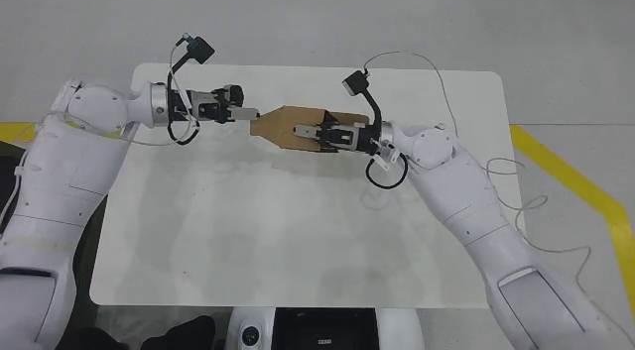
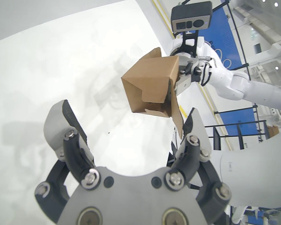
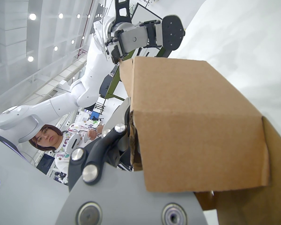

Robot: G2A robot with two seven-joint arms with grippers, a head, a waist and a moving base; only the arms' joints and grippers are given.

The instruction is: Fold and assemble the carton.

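Note:
The brown carton [image 1: 293,126] is held in the air above the far middle of the white table [image 1: 298,251], partly erected, with loose flaps on its ends. My right gripper [image 1: 319,133] is shut on one wall of the carton [image 3: 189,122], one finger [image 3: 121,118] outside that wall and the other hidden. From the left wrist view the carton [image 2: 152,83] hangs ahead with a long flap [image 2: 176,115] trailing down. My left gripper [image 2: 130,118] is open at the carton's left end, and the flap's tip lies beside one finger [image 2: 194,127].
The table's bare surface spreads out in front of both arms and under the carton. A thin cable [image 1: 417,62] loops over the table's far right part near the right arm. Yellow floor tape [image 1: 575,176] runs beyond the right edge.

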